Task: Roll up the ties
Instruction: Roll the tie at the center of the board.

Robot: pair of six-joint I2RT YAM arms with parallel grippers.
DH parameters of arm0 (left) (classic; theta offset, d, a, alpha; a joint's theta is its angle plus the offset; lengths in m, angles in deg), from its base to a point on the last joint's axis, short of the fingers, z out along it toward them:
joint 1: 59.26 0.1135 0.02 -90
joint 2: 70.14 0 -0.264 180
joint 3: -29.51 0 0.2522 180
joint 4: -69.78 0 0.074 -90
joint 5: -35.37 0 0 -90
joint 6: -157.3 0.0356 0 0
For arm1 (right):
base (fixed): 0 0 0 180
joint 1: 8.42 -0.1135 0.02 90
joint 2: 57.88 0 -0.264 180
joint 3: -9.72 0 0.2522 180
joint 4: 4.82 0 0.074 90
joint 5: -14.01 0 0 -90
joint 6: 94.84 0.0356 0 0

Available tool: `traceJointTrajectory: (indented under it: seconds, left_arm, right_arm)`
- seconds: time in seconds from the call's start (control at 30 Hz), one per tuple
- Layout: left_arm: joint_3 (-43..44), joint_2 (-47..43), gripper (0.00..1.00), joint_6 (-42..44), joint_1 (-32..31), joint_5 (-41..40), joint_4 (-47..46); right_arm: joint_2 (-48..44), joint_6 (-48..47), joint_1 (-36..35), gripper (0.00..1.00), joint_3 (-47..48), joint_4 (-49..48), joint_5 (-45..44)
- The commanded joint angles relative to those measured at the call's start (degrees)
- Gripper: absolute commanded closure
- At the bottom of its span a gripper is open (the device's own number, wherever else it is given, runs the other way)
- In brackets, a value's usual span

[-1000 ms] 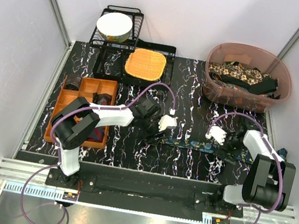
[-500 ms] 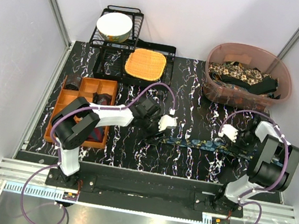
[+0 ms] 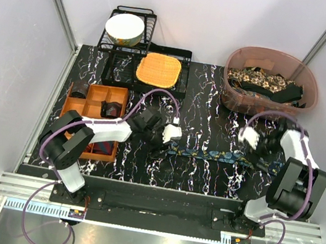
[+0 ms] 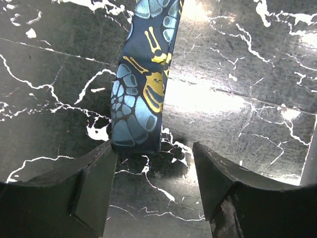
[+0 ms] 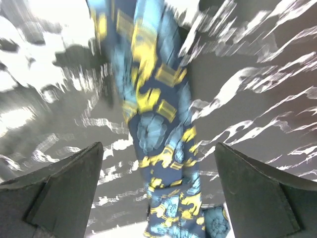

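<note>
From above, your blue tie (image 3: 213, 157) lies flat along the worktop (image 3: 207, 98) between both arms, with the orange tray (image 3: 95, 95) at left and the bin (image 3: 259, 107) behind. Left wrist: left fingers (image 4: 94, 183) spread, tie's end just beside one. Right wrist, blurred: right fingers (image 5: 64, 183) spread wide above the tie.

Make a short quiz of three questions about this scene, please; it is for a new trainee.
1. True or false: the blue tie is already rolled up.
2. Where does the white bowl sit? A) in the black rack B) in the pink tub C) in the orange tray
3. Fill in: the left claw and the right claw are both ____.
Key: 1 false, it lies flat on the table; 2 A; 3 open.
</note>
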Motion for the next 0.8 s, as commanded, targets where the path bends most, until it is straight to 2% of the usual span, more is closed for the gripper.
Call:
traceJointTrajectory:
  seconds: [0.0,0.07,0.1,0.13,0.17,0.2,0.27,0.3,0.37,0.4,0.53,0.77]
  left_arm:
    - [-2.1,-2.9,0.35,0.3,0.9,4.2,-8.4]
    - [-2.8,-3.3,0.35,1.0,1.2,4.5,-9.7]
    - [-3.3,-3.4,0.35,1.3,1.3,4.6,-10.3]
    - [-3.7,-3.4,0.36,1.6,1.5,4.6,-11.1]
    - [-3.9,-3.4,0.36,1.9,1.5,4.8,-11.9]
    - [-3.7,-3.1,0.36,2.3,1.5,5.0,-11.9]
    - [-3.6,-2.3,0.38,3.0,1.6,5.2,-12.6]
    - [-3.5,-1.9,0.38,3.3,1.6,5.3,-12.6]
    - [-3.3,-1.2,0.40,4.3,1.6,5.9,-12.7]
    - [-3.3,-1.1,0.41,4.4,1.6,6.1,-12.7]
    - [-3.2,-1.1,0.44,4.8,1.7,6.1,-12.0]
    - [-3.4,-0.7,0.50,4.6,1.6,5.9,-11.9]
  right_arm:
    - [3.0,19.4,-5.2,0.03,12.8,11.1,14.8]
    - [6.8,30.9,-8.0,0.08,19.3,15.1,22.2]
    - [7.7,40.4,-9.0,0.11,20.7,14.9,24.8]
    - [8.5,45.7,-10.1,0.14,22.2,13.9,29.5]
    - [9.6,51.1,-12.5,0.22,22.4,11.3,31.8]
    - [10.1,61.7,-14.2,0.26,22.2,9.6,33.9]
    - [10.9,74.4,-17.8,0.37,19.6,0.7,38.8]
    - [11.0,85.5,-18.2,0.48,18.2,-3.0,40.8]
    - [10.9,96.0,-24.4,0.58,13.1,-15.1,41.8]
    - [11.1,102.1,-26.0,0.67,11.7,-17.9,41.9]
    - [15.3,109.6,-31.9,0.89,8.2,-25.7,39.0]
    - [21.2,113.2,-35.8,0.96,6.7,-30.8,35.2]
